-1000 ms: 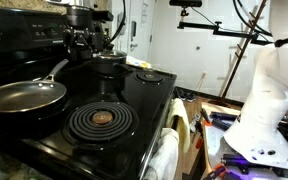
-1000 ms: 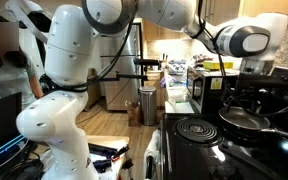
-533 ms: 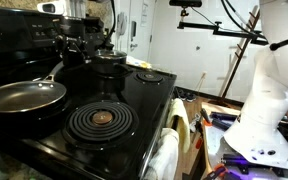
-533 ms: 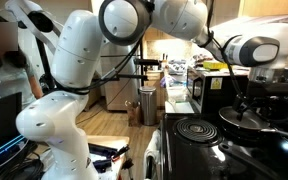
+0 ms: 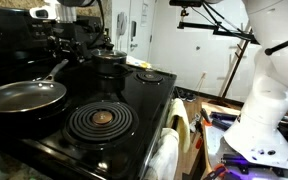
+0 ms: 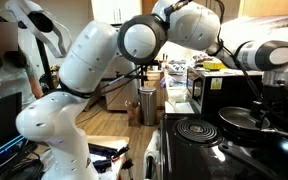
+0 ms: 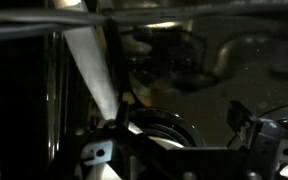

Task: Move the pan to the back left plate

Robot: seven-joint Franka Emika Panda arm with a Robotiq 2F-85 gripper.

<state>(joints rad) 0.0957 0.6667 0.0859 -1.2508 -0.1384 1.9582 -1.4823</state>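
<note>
The pan (image 5: 24, 96) is wide and shallow with a dark inside. It sits on the front burner at the stove's left side, and its slim silvery handle (image 5: 56, 70) points toward the back. It also shows in an exterior view (image 6: 241, 118). My gripper (image 5: 66, 45) hangs just above the handle's far end; it is dim at the right edge of an exterior view (image 6: 273, 97). In the wrist view the pale handle (image 7: 94, 70) runs past my left finger, and the fingers (image 7: 184, 118) stand apart, holding nothing. A round burner ring (image 7: 156, 128) lies under them.
A small dark pot (image 5: 109, 64) stands on a back burner next to my gripper. A bare coil burner (image 5: 99, 120) is at the front. A burner (image 5: 149, 76) with a yellow thing beside it is at the front right. The stove's back panel (image 5: 14, 40) rises behind the pan.
My gripper has moved left across the back of the stove, from near the pot to above the end of the pan's handle. The pan has not moved.
</note>
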